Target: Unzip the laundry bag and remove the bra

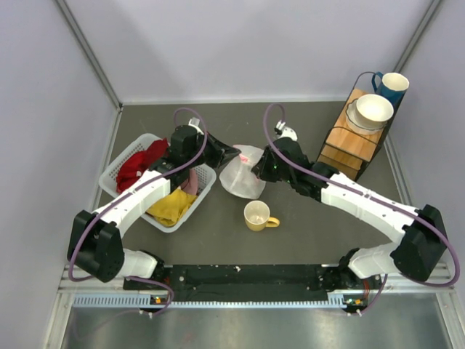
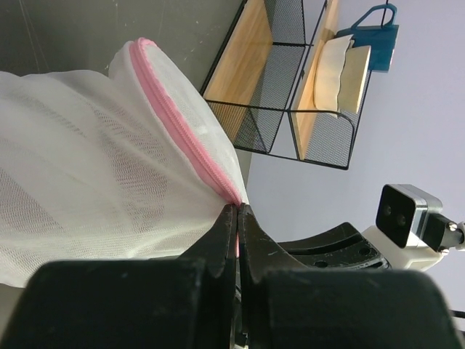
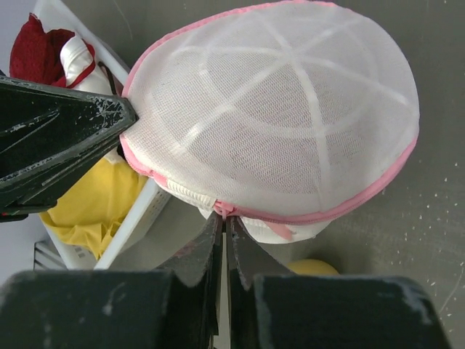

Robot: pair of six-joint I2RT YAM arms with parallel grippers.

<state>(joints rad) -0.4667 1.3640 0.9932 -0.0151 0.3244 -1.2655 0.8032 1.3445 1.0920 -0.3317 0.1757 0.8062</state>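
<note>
The laundry bag (image 1: 242, 174) hangs mid-bench, at 12 o'clock of the yellow mug (image 1: 258, 216). At its 10 o'clock the left gripper (image 2: 237, 212) is pinched tight on the pink trim. The right gripper (image 3: 224, 218) is closed on the zipper seam. I'd anchor the left and draw the right steadily along the trim.

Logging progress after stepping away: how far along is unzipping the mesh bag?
Done: the left tool and right tool are each shut on the pink zipper trim of the laundry bag. In hand: the bag held between them, ready for pulling the zipper. Left: the visible zipper stretch looks closed, and nothing has come out; the bra can't be made out through the mesh.
</note>
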